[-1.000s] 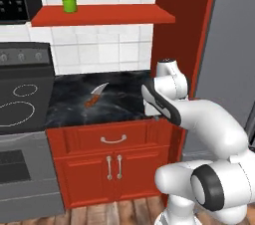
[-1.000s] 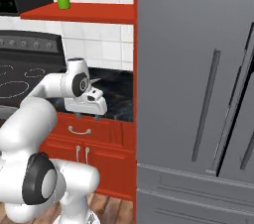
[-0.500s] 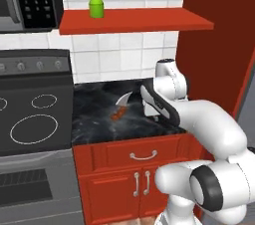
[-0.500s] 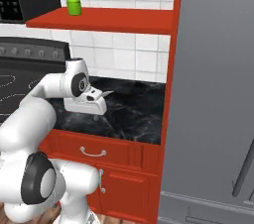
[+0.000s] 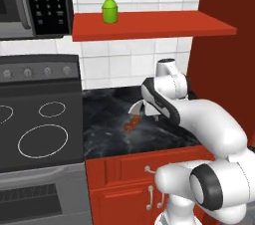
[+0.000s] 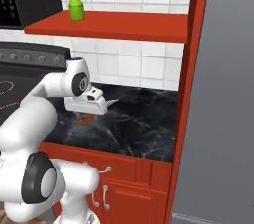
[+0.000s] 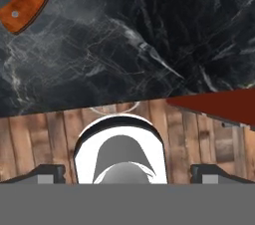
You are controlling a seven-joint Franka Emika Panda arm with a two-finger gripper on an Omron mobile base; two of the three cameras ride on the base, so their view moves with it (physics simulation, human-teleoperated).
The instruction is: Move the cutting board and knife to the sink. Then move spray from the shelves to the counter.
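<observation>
Step in hand, by judgement: reaching for knife (image 5: 133,121), first part of task. Knife lying on counter (image 5: 107,134) just right of stove (image 5: 35,134), reddish handle pointing toward front edge, blade partly hidden behind hand.

Gripper (image 7: 127,173) hanging above counter near knife, jaws standing wide apart, holding nothing.

Spray (image 5: 109,6) standing upright on shelves (image 5: 164,24), untouched.

Next move is calling for: shifting hand over handle, turning jaws across it, lowering, then closing.

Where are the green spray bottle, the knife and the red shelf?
spray (image 5: 110,11), left base view, on the green body.
knife (image 5: 132,124), left base view, on the reddish handle.
shelf (image 6: 124,25), right base view, on its bare top.
</observation>
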